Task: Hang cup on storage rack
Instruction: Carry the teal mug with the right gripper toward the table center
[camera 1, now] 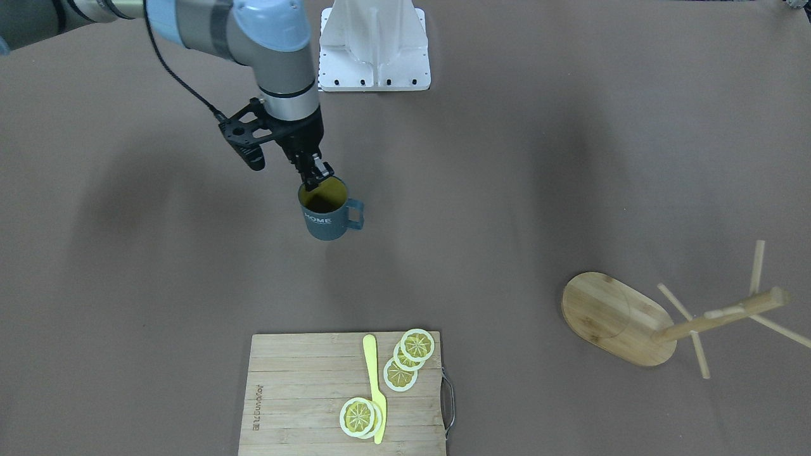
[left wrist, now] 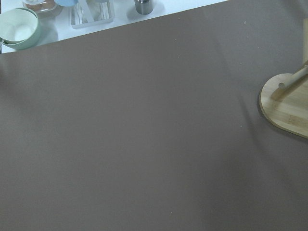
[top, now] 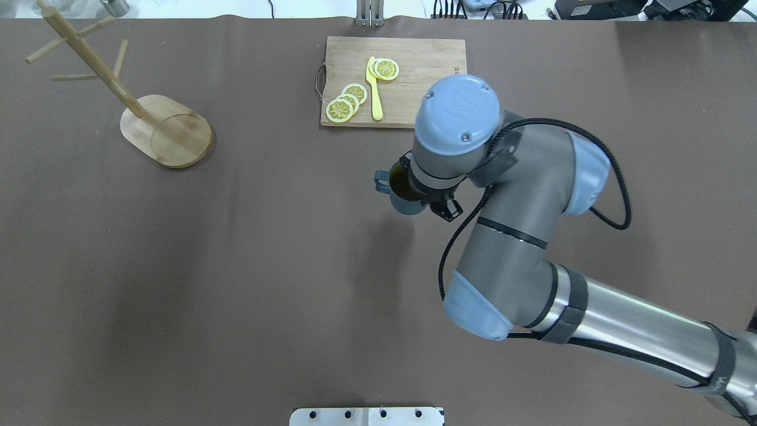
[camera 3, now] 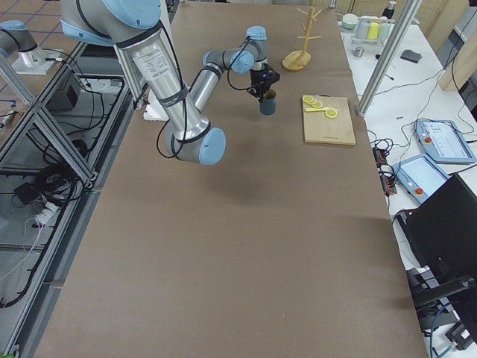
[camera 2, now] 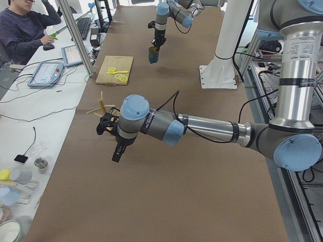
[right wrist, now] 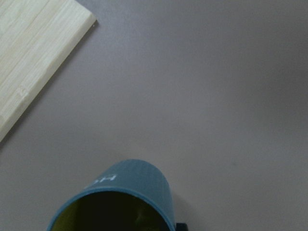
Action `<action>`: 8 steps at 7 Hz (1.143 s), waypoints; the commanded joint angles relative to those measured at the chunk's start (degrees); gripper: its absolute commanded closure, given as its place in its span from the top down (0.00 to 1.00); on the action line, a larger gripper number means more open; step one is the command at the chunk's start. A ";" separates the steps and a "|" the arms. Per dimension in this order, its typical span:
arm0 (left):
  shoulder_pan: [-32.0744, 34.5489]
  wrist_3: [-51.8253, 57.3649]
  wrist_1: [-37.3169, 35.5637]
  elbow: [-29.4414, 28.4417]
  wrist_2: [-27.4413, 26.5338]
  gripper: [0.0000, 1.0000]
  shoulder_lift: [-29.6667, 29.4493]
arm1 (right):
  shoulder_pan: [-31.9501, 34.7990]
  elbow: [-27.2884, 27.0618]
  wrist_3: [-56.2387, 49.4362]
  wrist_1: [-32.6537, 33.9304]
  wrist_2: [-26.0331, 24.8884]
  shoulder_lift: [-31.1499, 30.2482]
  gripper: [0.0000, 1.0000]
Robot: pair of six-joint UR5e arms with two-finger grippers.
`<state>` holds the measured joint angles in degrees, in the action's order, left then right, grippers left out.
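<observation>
The cup [camera 1: 326,214] is dark teal-blue with a yellow inside, white "HOME" lettering and a squarish handle. My right gripper [camera 1: 315,179] is shut on its rim from above, one finger inside. The cup hangs upright and seems slightly above the table, near the middle. It also shows in the overhead view [top: 401,195] and the right wrist view [right wrist: 118,202]. The storage rack [camera 1: 618,318], a bamboo mug tree with an oval base, stands far off toward my left [top: 167,130]. My left gripper [camera 2: 116,154] hovers over the table near the rack; I cannot tell whether it is open or shut.
A wooden cutting board [camera 1: 298,392] with lemon slices [camera 1: 400,373] and a yellow knife [camera 1: 375,386] lies at the far side of the table from me. The white robot base plate [camera 1: 374,69] is behind the cup. Bowls and containers [left wrist: 19,26] stand beyond the table's left end.
</observation>
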<state>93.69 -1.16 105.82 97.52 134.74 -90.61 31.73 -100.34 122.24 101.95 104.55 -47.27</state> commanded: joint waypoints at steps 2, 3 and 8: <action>0.00 -0.51 0.00 -0.22 0.00 0.99 0.09 | -4.82 9.71 10.73 -0.26 -0.49 7.27 0.00; 0.00 -0.51 0.09 -0.40 0.00 0.99 0.00 | -5.62 10.07 10.65 -0.34 -0.49 7.54 0.00; 0.00 -0.51 0.09 -0.31 0.00 0.99 0.00 | -5.62 9.81 4.60 -0.26 -2.40 7.45 0.99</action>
<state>93.69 -1.73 105.91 97.13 134.74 -90.62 26.10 -90.32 128.80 101.62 103.50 -39.84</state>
